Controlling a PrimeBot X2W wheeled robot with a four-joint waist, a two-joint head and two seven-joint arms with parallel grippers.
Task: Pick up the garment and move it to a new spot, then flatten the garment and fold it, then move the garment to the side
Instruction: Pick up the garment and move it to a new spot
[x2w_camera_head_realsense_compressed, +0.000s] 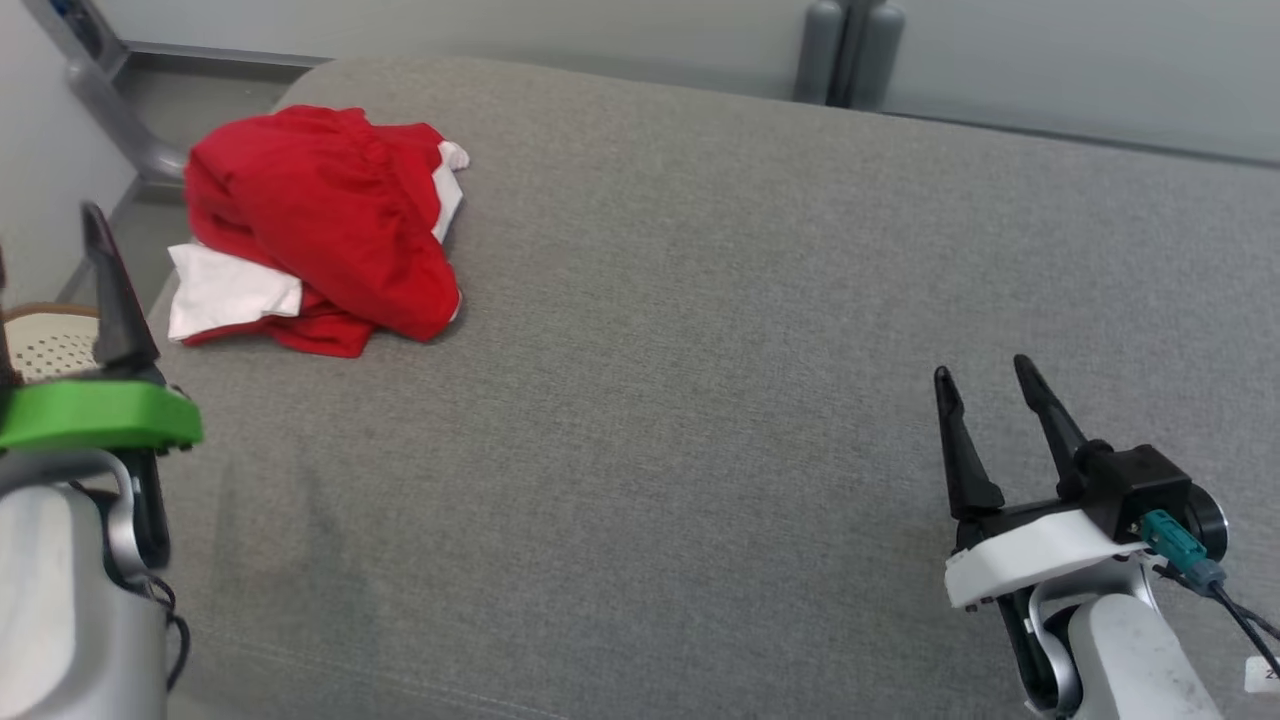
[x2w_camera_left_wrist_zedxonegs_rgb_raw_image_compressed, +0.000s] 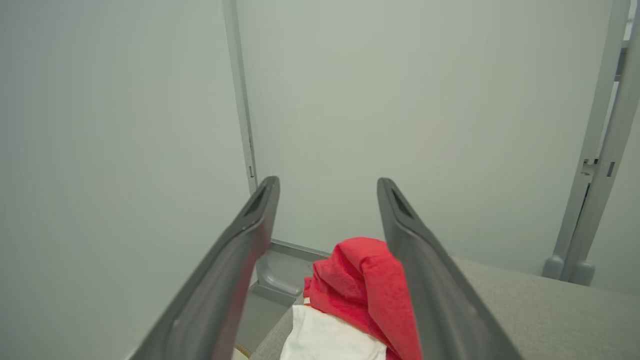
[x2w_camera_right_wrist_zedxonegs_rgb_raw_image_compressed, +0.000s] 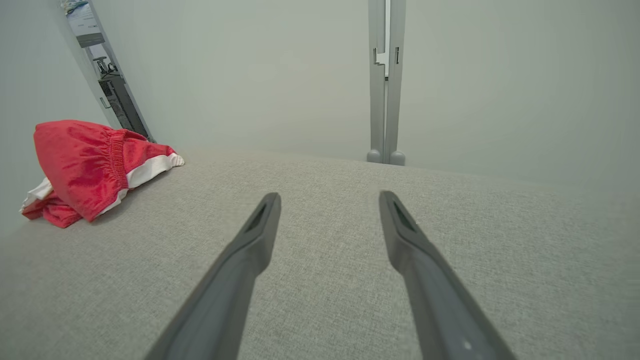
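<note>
Red garment just ahead of left gripper.

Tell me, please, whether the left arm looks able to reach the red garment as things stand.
Probably yes: the garment lies crumpled on the grey surface just ahead of the left arm, its jaws stand open, and nothing lies between them.
</note>
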